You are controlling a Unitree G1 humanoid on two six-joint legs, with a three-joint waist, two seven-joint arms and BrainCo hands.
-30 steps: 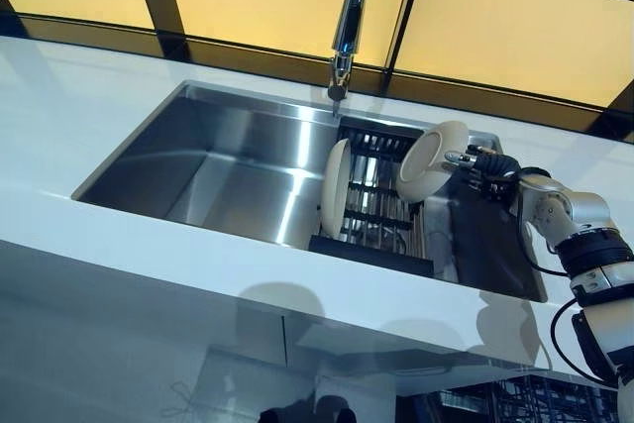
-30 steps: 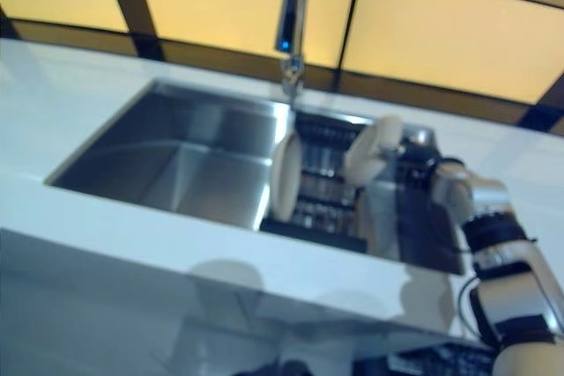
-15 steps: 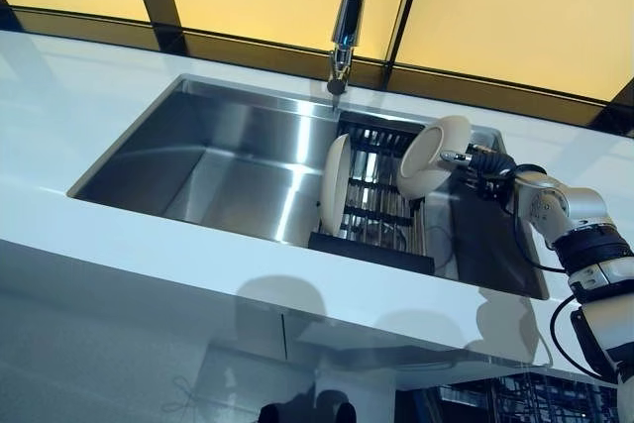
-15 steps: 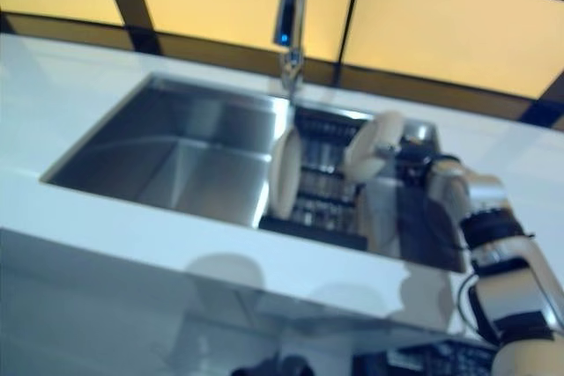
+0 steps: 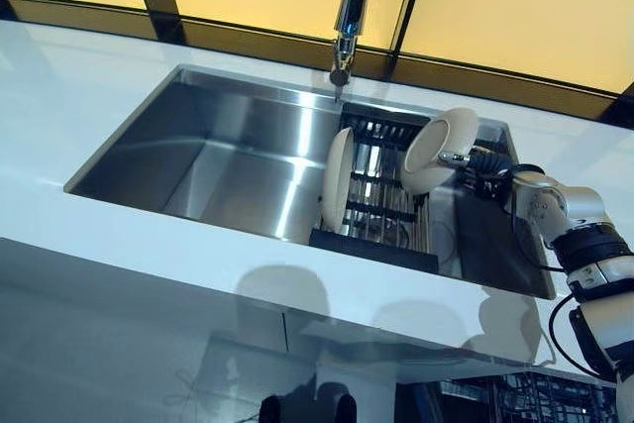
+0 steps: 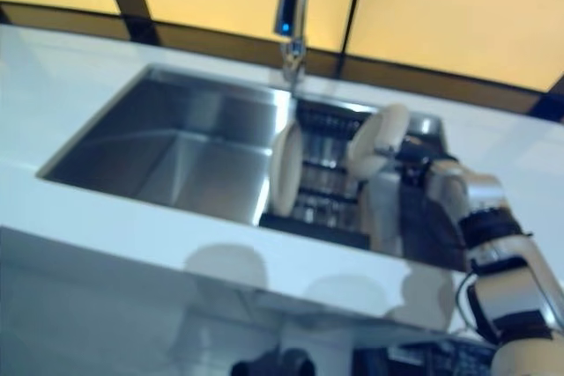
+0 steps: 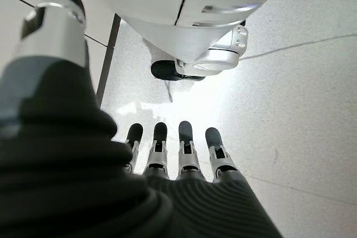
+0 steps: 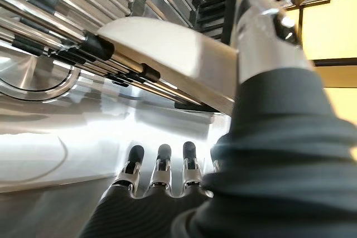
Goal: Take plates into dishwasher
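My right hand is open at the right edge of a cream plate that rests tilted in the black dish rack in the right part of the sink. In the right wrist view the thumb lies on the plate's rim, and the fingers show below it. A second cream plate stands upright on edge at the rack's left side. My left hand shows only in its wrist view, open and empty, with the floor past its fingers.
The steel sink is set in a white counter, with a tall faucet behind the rack. A dark wire rack shows below the counter edge at the lower right.
The whole picture has shifted a little, so the camera has moved. The plate by my right hand rests at about the same place in the rack.
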